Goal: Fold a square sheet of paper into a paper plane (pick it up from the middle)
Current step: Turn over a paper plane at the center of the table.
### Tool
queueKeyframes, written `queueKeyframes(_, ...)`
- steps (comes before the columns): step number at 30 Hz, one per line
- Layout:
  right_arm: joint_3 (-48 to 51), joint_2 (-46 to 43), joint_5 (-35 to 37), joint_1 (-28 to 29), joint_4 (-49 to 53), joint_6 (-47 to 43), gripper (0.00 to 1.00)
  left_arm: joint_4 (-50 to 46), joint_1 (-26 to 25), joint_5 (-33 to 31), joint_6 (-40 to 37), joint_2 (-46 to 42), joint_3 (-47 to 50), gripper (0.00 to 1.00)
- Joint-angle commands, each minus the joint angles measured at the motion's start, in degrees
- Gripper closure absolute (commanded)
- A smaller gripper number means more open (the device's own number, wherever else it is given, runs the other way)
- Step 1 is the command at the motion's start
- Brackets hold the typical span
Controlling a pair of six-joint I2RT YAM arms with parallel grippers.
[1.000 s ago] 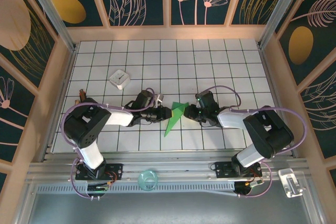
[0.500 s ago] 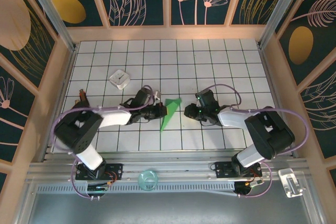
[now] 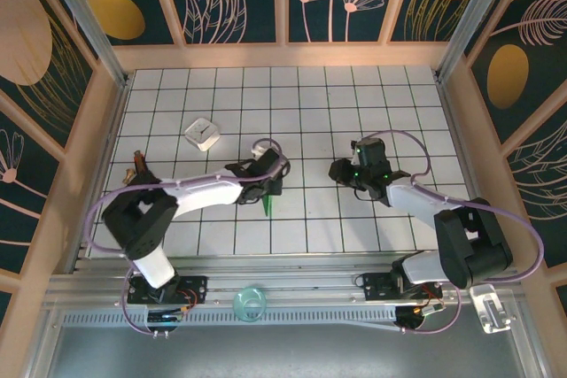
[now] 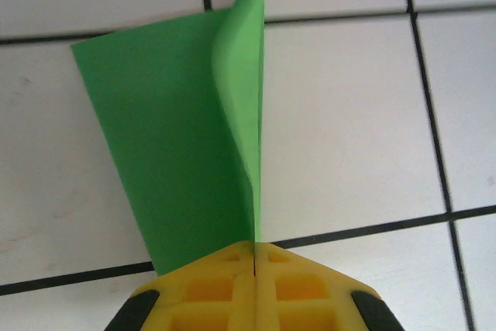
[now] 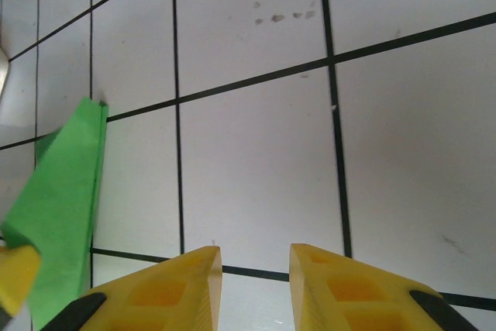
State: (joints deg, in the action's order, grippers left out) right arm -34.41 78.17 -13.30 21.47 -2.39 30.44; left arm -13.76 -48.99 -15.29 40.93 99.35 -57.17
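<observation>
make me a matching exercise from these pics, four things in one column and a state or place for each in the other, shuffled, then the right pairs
Column 1
1. left arm's yellow-tipped claw
2. right arm's yellow-tipped claw
3. bright-green folded paper plane
4. small white square clock

Column 2
a. open, nothing in its gap
b. sitting on the white tiled table, apart from both arms
c. shut on the green paper
d. pinched at one end, the rest sticking out over the tiles

Pairs: 1-c, 2-a, 3-d, 4-b
</observation>
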Motion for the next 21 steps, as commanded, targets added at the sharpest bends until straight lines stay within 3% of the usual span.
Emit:
queueKeyframes(1,0.5,0.3,0.8,-1.9,1.7,-1.7,0.71,-1.8,-1.8,-0.1,1.3,2.6,-3.5,0.88)
queueKeyframes(6,1.4,0.7,-0.1,-4.0,1.5,-1.9,0.71,3.4,-3.9,6.8,5.1,4.7,-4.3,0.71)
queueKeyframes(11,1.4,1.9,-1.6,-4.6,0.8,-1.8,0.7,7.9,-4.8,12.5,7.8,4.9,-4.3,0.66)
queueKeyframes(17,5.9,3.1,-16.3,-3.3,-11.7,4.5,0.68,10.8,-4.8,14.6,7.9,2.9,-3.2,0.63)
queueKeyframes(21,7.9,5.4,-21.3,0.3,-19.8,9.6,0.66,10.7,-4.8,14.6,7.5,3.4,-2.5,0.63)
